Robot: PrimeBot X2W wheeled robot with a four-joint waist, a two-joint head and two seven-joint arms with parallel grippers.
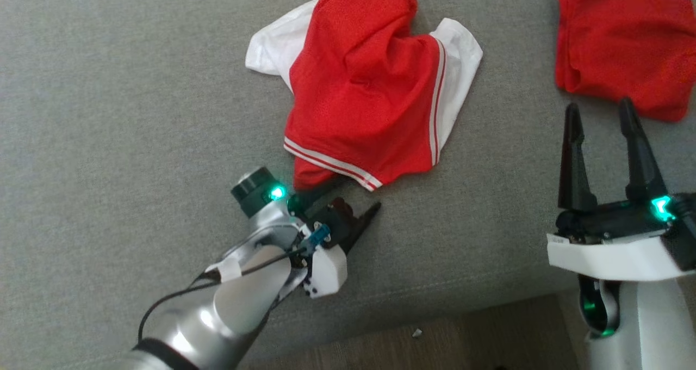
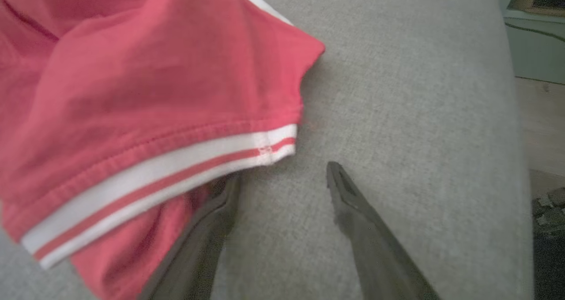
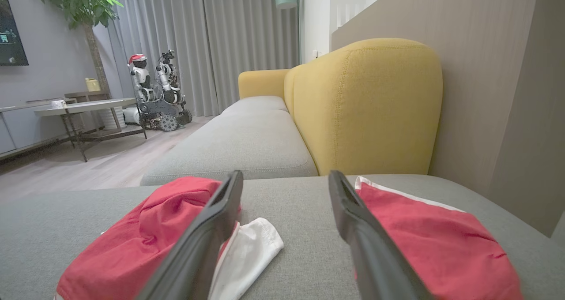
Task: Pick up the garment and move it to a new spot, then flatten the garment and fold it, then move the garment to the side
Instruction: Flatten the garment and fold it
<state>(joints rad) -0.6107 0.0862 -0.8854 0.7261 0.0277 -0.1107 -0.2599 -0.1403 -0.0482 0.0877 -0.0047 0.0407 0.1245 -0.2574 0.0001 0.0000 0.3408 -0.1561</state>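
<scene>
Garment (image 1: 370, 92): red mesh with white side panels, lying crumpled on the grey sofa seat (image 1: 109, 114), near the seat's front edge and the centre of the head view. Striped hem (image 2: 154, 181): white-red-white banding at the nearer edge. A small stitched mark is noted on the banding at the seam. It is too small to be read.

Left claw (image 1: 337, 198): spread wide, nothing clamped. In the left wrist view the left claw (image 2: 284, 174) is seen with one finger's tip tucked beneath the striped hem and the other finger over bare cushion, just beside the garment's corner.

Right claw (image 1: 598, 109): spread wide, nothing between the fingers, held above the seat at the lower right, well apart from the garment. A second red garment (image 1: 620, 43) with white trim is recorded beyond its fingertips. In the right wrist view the two garments lie either side of the right claw (image 3: 284, 176).

Background, right wrist view: mustard-yellow backrest (image 3: 366, 106); two robots (image 3: 154, 92) parked by the curtain, one wearing a red and white hat; wall screen (image 3: 11, 31), markings not legible. Wood floor (image 1: 435, 337) is seen below the seat's edge.
</scene>
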